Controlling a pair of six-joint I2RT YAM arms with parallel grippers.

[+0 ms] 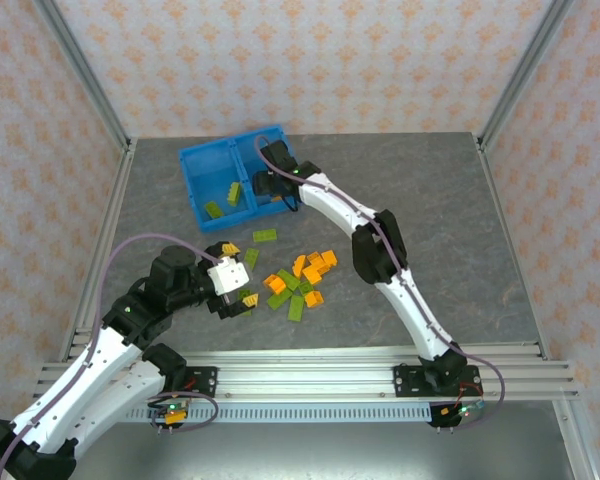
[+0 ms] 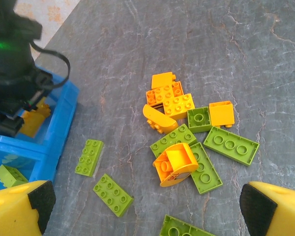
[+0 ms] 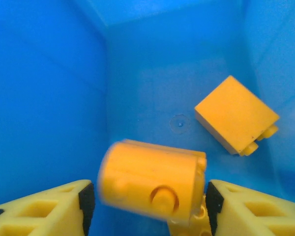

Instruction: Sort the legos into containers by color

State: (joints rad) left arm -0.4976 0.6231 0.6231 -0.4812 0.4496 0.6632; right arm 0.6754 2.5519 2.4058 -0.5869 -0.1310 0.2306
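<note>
Loose orange and olive-green legos (image 1: pixel 302 278) lie in a pile on the grey table. My left gripper (image 1: pixel 244 273) hovers open just left of the pile; from its wrist (image 2: pixel 147 201) a curved orange brick (image 2: pixel 174 163) and flat green bricks (image 2: pixel 113 194) lie below, with nothing between the fingers. The blue bin (image 1: pixel 193 185) stands at the back. My right gripper (image 1: pixel 272 190) reaches into its right compartment. There its jaws (image 3: pixel 150 204) stand apart around a blurred orange brick (image 3: pixel 152 184), with a gap at the left pad. Another orange brick (image 3: pixel 236 114) rests on the bin floor (image 3: pixel 152 88).
Green bricks (image 1: pixel 222 203) lie in the bin's left compartment. One green brick (image 1: pixel 266 236) sits alone between the bin and the pile. The right arm's black wrist (image 2: pixel 14 73) hangs over the bin's corner (image 2: pixel 64 113). Patterned walls and metal posts enclose the table.
</note>
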